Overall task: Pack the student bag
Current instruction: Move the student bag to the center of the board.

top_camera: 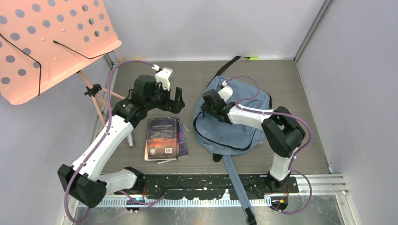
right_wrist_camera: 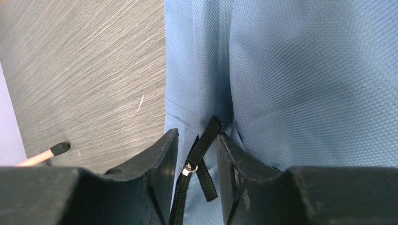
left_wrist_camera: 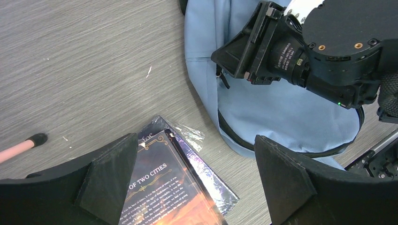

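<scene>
The student bag point(top_camera: 234, 129), grey-blue, lies flat right of the table's centre; it also shows in the left wrist view point(left_wrist_camera: 281, 108) and fills the right wrist view point(right_wrist_camera: 305, 70). My right gripper point(top_camera: 205, 112) sits at its left edge, its jaws narrowly open either side of the black zipper pull strap point(right_wrist_camera: 206, 140), with a gap showing on both sides. Two dark books point(top_camera: 162, 138) lie stacked left of the bag. My left gripper point(top_camera: 170, 107) hovers wide open over their far end point(left_wrist_camera: 159, 187), holding nothing.
A pink perforated music stand point(top_camera: 51, 42) overhangs the far left corner, one foot point(left_wrist_camera: 21, 146) resting on the table. A small grey cylinder point(top_camera: 130, 138) lies left of the books. One bag strap point(top_camera: 237, 183) trails over the near edge. Walls close in behind and on both sides.
</scene>
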{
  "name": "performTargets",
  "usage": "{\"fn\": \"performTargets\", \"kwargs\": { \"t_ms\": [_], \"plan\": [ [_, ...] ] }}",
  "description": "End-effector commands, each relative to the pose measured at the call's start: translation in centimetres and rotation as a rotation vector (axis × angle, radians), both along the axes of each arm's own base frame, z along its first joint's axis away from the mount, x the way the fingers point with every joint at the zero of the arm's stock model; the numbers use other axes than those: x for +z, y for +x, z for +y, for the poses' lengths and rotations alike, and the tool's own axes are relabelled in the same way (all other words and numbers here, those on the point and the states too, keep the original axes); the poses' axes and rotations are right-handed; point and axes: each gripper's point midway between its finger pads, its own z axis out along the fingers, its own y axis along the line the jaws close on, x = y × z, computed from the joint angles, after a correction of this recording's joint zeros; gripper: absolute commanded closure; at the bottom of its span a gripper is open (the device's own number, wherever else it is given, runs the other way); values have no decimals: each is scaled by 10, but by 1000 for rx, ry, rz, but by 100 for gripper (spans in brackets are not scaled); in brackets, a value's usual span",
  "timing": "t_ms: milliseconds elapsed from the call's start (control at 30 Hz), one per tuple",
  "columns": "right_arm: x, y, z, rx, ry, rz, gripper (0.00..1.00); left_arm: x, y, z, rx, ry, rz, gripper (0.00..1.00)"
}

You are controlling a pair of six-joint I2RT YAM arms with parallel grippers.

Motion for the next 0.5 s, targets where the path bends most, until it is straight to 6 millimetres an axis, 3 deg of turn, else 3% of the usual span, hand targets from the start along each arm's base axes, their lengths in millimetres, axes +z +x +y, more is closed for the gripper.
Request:
{"fn": "performTargets", "kwargs": {
  "t_ms": [0,133,233,367,467],
  "plan": [
    [3,14,0,-62,10,-44,61,11,3,-4,-4,-38,-37,2],
    [-1,16,1,-59,5,-47,68,11,3,-4,-4,-38,-37,2],
    [2,15,0,-53,3,-58,83,11,4,-4,-3,-37,-36,2],
    [22,17,1,-32,14,-113,94,11,4,-4,-4,-38,-36,2],
    [32,14,4,-4,21,-139,97,11,4,-4,-5,-40,-35,2]
  ]
}}
